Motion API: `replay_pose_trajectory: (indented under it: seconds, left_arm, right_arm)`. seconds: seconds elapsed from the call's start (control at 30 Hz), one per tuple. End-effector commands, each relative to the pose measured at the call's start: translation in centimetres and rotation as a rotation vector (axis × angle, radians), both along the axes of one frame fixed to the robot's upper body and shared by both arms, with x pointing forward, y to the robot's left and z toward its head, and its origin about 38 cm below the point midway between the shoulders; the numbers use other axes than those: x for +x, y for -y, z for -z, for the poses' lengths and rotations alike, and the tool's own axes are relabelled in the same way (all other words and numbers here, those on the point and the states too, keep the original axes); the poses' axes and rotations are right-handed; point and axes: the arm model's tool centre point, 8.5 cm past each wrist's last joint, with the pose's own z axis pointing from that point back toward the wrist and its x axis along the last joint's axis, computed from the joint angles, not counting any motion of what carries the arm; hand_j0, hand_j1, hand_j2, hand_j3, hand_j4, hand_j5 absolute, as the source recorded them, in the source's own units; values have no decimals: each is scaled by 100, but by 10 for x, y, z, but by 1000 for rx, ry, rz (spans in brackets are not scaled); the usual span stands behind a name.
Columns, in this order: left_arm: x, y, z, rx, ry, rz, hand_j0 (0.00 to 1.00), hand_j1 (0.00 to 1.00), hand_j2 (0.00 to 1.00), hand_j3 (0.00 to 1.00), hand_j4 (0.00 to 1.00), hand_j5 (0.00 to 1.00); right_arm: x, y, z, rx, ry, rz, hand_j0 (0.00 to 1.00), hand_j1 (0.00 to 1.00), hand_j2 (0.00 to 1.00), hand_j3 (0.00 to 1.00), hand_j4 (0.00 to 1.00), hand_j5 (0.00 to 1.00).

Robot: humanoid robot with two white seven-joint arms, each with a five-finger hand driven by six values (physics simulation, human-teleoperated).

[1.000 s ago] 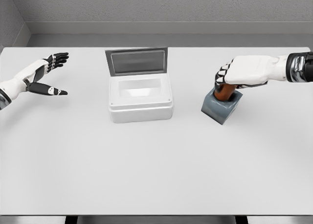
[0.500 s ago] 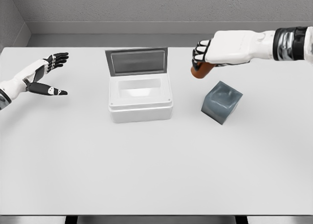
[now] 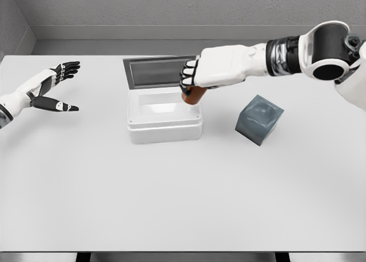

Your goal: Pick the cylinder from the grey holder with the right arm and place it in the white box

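My right hand (image 3: 191, 82) is shut on the brown-orange cylinder (image 3: 193, 95), whose lower end sticks out below the fingers. It hangs over the right rim of the white box (image 3: 164, 127), which stands open with its grey-framed lid (image 3: 160, 71) tilted up behind it. The grey holder (image 3: 259, 119) sits to the right of the box, with nothing in it. My left hand (image 3: 54, 89) hovers at the far left of the table, fingers spread and holding nothing.
The white table (image 3: 183, 199) spreads wide in front of the box and holder. A grey wall runs behind its far edge.
My right hand has lifted the cylinder out of the grey holder and carried it left, from above the holder to over the white box's right rim. The left hand has not moved.
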Motion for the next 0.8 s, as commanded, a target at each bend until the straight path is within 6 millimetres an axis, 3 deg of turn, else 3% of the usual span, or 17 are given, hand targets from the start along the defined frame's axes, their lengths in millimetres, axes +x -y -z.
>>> replay_pose_trajectory:
  seconds: [0.0, 0.77]
  left_arm:
    - [0, -1, -1, -7, 2, -4, 100, 100, 100, 100, 100, 100]
    - [0, 0, -1, -9, 5, 0, 100, 100, 100, 100, 100, 100]
  right_arm:
    - [6, -2, 5, 5, -21, 14, 23, 23, 23, 23, 23, 23]
    - [23, -7, 22, -19, -68, 52, 23, 23, 23, 23, 23, 23]
